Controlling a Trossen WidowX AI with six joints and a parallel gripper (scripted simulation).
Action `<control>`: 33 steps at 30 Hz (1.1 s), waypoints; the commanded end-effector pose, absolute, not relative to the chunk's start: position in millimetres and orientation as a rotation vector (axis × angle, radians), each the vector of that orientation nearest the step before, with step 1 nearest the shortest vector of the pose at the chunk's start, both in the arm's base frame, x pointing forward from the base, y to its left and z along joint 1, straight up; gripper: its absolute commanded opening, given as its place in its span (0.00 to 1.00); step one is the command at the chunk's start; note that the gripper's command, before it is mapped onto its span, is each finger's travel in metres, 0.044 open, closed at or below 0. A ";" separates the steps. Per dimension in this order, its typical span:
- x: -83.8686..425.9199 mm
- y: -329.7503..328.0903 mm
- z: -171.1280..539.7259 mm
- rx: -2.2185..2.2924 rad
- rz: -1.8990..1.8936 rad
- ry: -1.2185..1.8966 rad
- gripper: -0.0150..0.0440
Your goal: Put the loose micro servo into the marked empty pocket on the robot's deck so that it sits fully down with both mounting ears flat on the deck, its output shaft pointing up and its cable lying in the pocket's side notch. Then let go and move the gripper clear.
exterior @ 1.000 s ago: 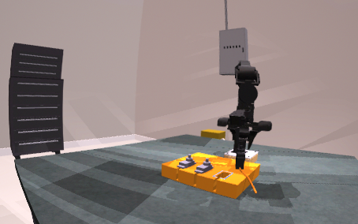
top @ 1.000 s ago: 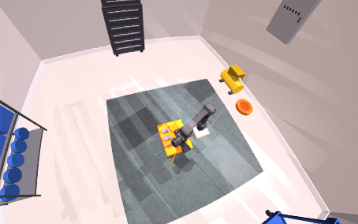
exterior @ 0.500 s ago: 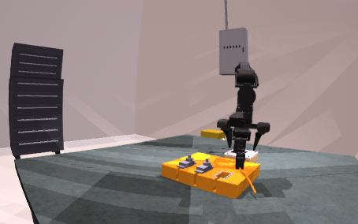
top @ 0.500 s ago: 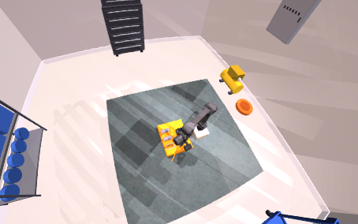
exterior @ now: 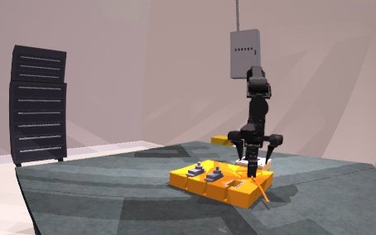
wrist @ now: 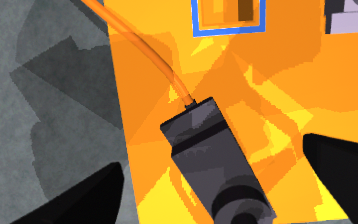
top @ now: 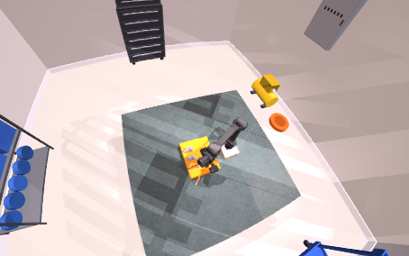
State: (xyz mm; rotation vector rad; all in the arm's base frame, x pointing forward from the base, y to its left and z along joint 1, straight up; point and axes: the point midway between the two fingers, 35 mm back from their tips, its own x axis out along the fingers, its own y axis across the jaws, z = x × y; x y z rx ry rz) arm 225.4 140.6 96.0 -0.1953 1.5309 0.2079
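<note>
Orange deck [wrist: 290, 75]; servo [wrist: 215, 155] near edge — gripper [wrist: 215, 190] open wide.
</note>
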 end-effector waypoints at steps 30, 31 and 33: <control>218.5 136.5 120.9 -0.200 0.213 1.536 0.25; 218.7 136.7 121.0 -0.200 0.213 1.536 0.25; 218.8 136.7 121.0 -0.200 0.213 1.536 0.25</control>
